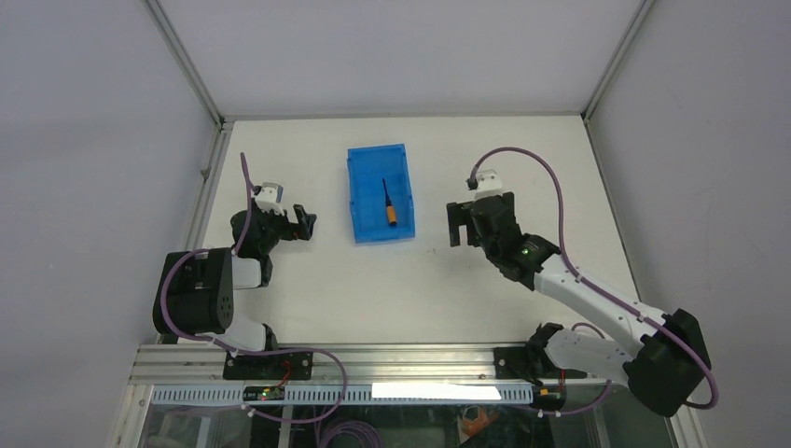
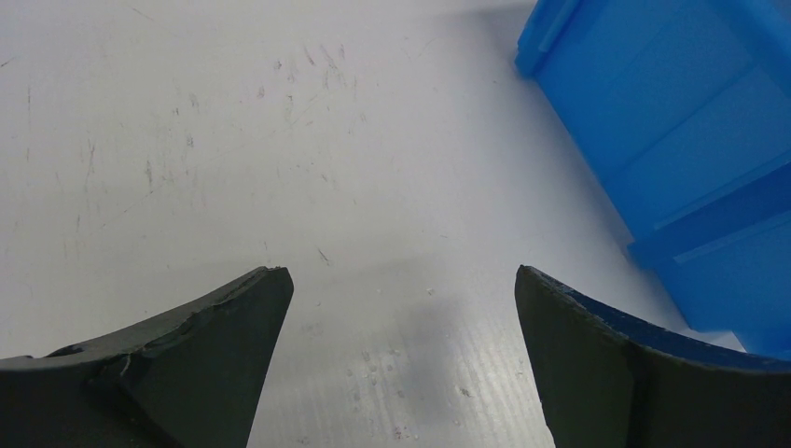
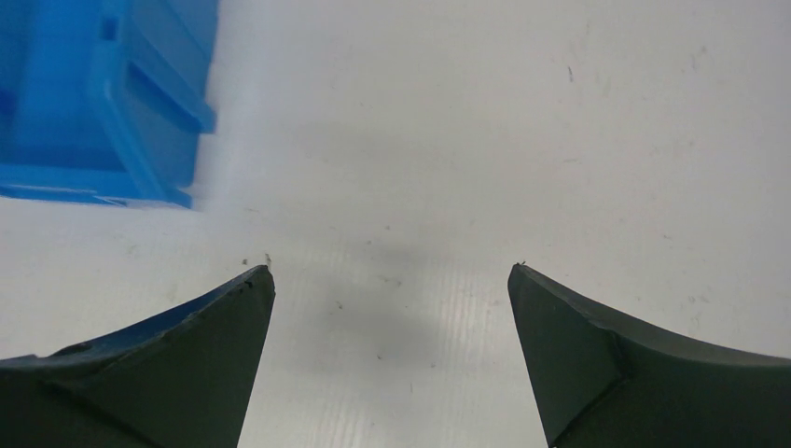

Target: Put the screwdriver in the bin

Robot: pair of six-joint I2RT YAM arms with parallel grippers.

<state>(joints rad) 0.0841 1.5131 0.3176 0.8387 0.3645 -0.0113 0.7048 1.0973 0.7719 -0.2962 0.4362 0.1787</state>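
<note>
Claws on both arms stand spread and empty: your left claw [image 1: 303, 222] hovers low over the table [image 1: 373, 299] just left of the bin [image 1: 354, 201], and your right claw [image 1: 460, 227] hangs on the bin's right side, a little farther off. Each wrist view shows its two fingers [image 2: 224, 355] wide apart with only bare, scuffed white table between them. The left wrist view catches a blue corner of the bin at its upper right, the right wrist view one at its upper left. Neither claw touches the bin. The screwdriver [image 1: 388, 201] lies inside the bin, flat on the floor, its orange handle toward you and its thin dark shaft pointing away, roughly along the bin's long side and nearer the right wall. Nothing else shows in the bin. You can expect the screwdriver to be light and stiff, with nothing fragile about it, but its round handle will probably roll if nudged. The shaft looks too thin and smooth to give the fingers much bite. If you ever need to lift it, close across the handle at its middle, fingers set square to its length. The bin looks like light plastic with low walls and would likely slide under a sideways bump. As things lie, the job reads as done.
</note>
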